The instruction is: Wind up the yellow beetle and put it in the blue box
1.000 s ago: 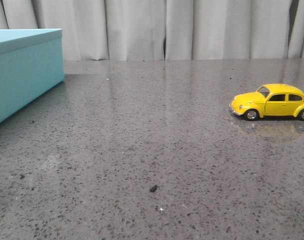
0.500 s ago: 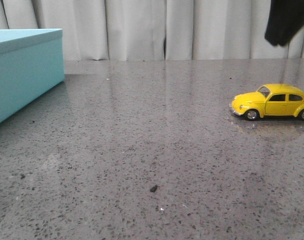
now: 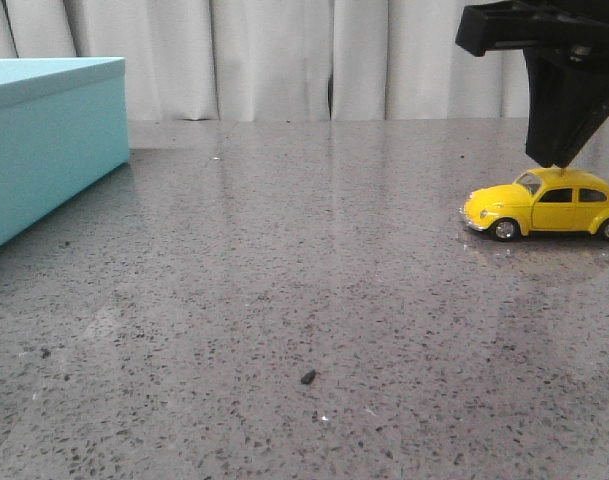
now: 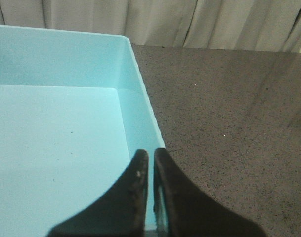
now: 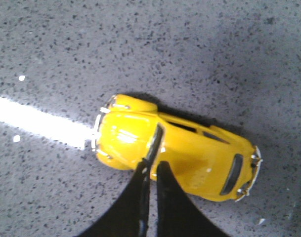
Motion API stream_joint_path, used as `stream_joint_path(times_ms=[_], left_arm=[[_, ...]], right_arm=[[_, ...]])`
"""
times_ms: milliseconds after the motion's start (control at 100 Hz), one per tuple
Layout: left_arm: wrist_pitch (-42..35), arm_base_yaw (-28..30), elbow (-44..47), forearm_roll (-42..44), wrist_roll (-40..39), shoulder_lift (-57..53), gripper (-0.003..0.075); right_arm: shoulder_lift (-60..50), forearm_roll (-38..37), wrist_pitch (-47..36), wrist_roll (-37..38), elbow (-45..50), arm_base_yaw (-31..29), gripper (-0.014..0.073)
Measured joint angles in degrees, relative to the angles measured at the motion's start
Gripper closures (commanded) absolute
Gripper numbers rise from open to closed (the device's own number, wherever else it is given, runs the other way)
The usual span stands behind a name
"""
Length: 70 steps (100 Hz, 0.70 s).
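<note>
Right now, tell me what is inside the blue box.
The left wrist view shows the blue box open, its visible floor bare. The left pincer, closed, covers a strip near the rim; the rest runs out of frame.

glossy beetle (image 3: 544, 203); matte box (image 3: 44, 140)

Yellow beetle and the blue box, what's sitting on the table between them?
Nothing but bare speckled table between the yellow beetle and blue box; the front view shows only a small dark speck, nearer the camera.

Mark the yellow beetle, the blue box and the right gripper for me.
yellow beetle (image 3: 544, 205): front view, on its side door.
blue box (image 3: 44, 150): front view, on its front wall.
right gripper (image 5: 151, 173): right wrist view, between the closed fingertips above the car.
</note>
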Motion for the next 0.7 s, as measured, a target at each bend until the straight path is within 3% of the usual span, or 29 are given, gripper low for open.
stream_joint_path(times_ms=[700], left_arm=[[1.7, 0.0, 0.3, 0.0, 0.0, 0.0, 0.0739]], right_arm=[[1.4, 1.4, -1.7, 0.2, 0.0, -2.4, 0.0643]])
